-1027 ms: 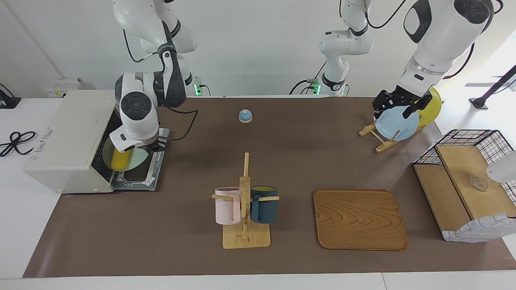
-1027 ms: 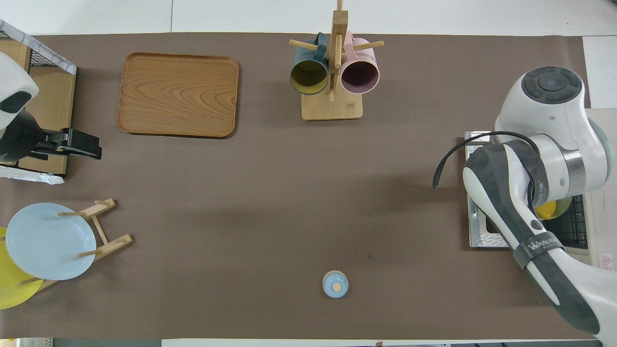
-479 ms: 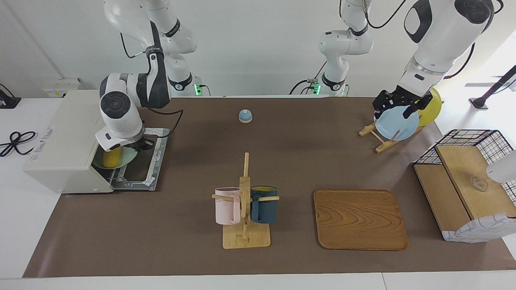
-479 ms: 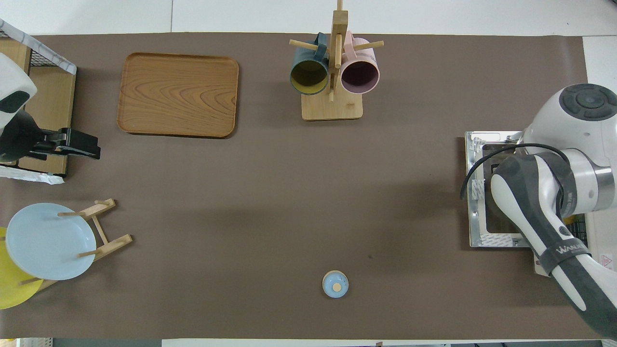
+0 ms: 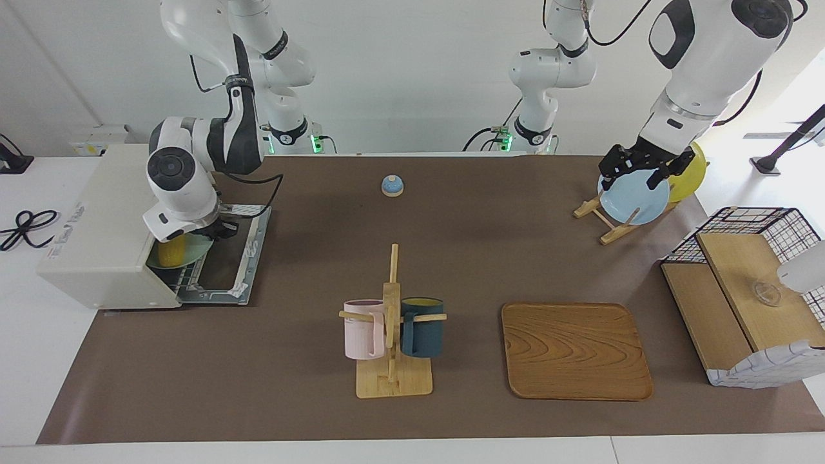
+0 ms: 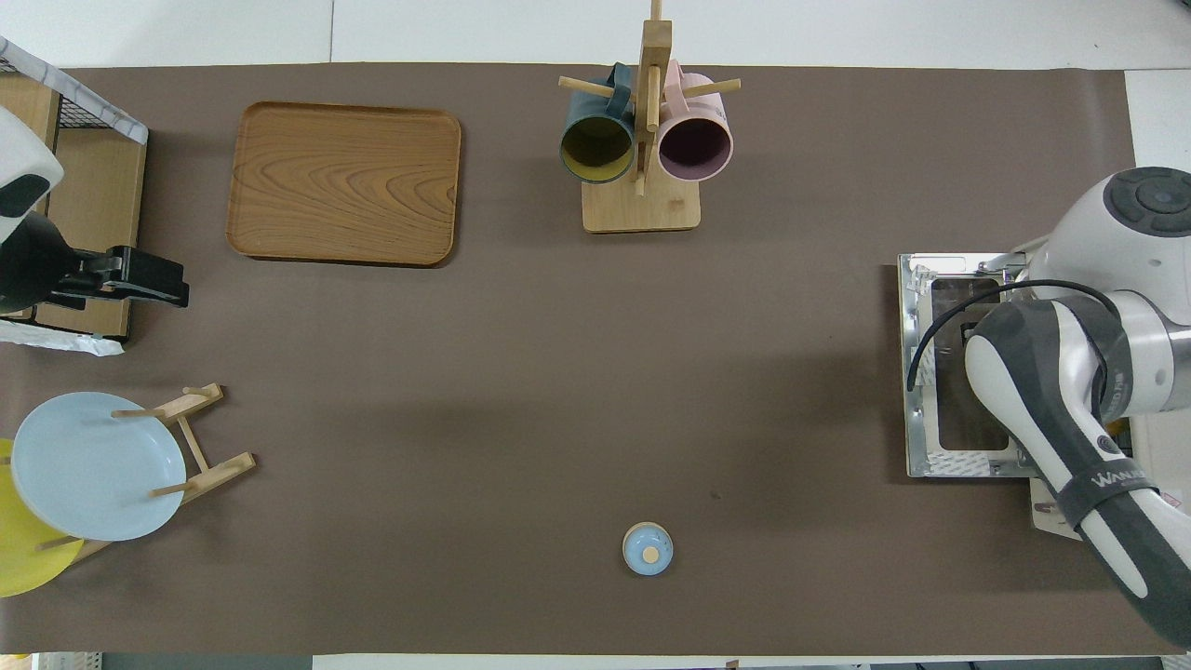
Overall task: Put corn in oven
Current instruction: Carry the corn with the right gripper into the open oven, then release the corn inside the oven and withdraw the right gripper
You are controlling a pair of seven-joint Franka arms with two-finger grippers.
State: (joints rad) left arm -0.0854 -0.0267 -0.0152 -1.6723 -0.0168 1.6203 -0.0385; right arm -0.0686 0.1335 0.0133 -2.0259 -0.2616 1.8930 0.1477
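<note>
At the oven [image 5: 103,225] mouth, right pincer [image 5: 216,230] is hovering by one corn [image 5: 171,251], grip unclear; left pincer [image 5: 635,169] is gaping high up, off to the side of two plates.

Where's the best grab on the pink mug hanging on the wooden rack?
Probably the rim wall of the pink mug on the side away from the rack, coming from above with one of the fingers inside. It hangs mouth up, its handle hooked on a peg by the post, so the handle looks blocked and the mouth is free.
</note>
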